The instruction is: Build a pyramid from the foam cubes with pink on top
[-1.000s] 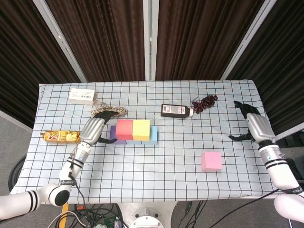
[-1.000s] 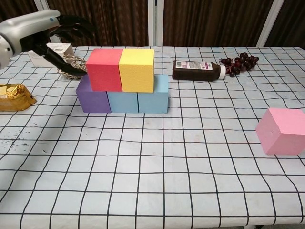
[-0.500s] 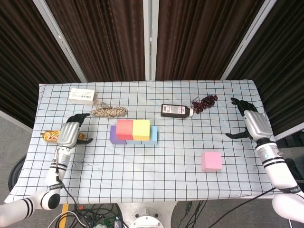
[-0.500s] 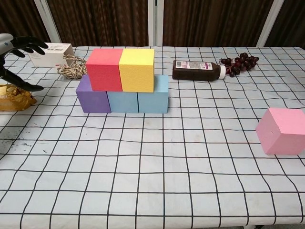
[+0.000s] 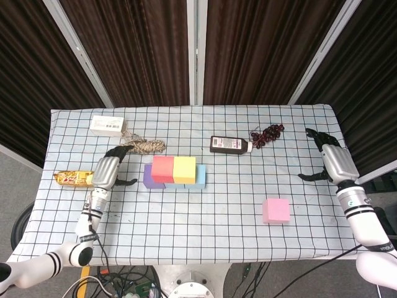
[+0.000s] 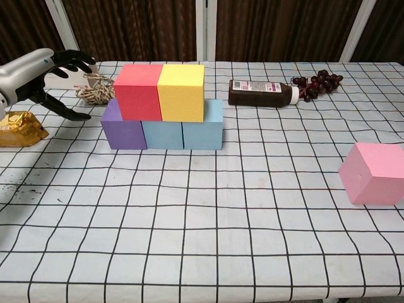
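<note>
White box [image 6: 81, 65] behind left robot hand [image 6: 44, 76]

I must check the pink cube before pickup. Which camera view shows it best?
The chest view: the pink cube is large there, with top and front faces visible, near the right edge. The head view shows it small, from above.

No text can be read. Print is seen on the dark bottle's [image 6: 262, 93] white label and the white box [image 5: 107, 125] at 10 o'clock, but too small.
</note>
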Controlling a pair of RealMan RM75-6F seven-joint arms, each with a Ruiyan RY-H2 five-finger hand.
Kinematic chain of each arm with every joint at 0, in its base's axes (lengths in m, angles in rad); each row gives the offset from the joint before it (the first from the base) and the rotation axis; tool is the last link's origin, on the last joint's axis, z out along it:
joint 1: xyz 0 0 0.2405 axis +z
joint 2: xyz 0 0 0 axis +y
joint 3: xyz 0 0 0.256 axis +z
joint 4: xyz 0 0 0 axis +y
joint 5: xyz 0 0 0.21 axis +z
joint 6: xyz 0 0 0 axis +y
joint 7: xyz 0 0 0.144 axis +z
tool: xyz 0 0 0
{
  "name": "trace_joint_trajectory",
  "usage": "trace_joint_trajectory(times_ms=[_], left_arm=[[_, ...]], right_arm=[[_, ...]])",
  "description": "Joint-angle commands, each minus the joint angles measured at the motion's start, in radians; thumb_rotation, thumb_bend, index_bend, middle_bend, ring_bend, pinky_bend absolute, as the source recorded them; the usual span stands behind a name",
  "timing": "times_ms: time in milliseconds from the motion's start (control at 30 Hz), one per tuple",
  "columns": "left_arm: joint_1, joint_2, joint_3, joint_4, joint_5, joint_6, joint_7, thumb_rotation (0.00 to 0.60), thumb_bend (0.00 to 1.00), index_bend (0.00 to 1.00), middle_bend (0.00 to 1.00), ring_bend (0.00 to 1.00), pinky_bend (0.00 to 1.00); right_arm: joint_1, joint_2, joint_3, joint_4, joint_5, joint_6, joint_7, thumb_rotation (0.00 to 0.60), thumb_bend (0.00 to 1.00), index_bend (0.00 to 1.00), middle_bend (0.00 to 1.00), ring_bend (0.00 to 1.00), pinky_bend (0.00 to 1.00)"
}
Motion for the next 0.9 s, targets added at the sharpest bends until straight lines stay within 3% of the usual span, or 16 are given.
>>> trace_joint_trajectory(times_ms=[33, 900], left_arm=[[-0.005, -0.01, 0.0, 0.013, 0.002, -0.006, 0.015, 0.6, 0.04, 0.15, 0.16, 0.13, 0.18], [-0.035, -0.055, -0.023, 0.046, 0.015, -0.055, -0.013, 0.6, 0.04, 0.15, 0.16, 0.13, 0.18]], right_arm=[[-0.001, -0.003, -0.001, 0.007, -0.005, -0.003, 0.006, 0.6, 0.01, 0.0, 0.13, 0.0, 0.0], [-0.004, -0.014, -0.011, 0.033, -0.014, -0.017, 0.022, 0.6, 0.01, 0.0, 0.13, 0.0, 0.0]])
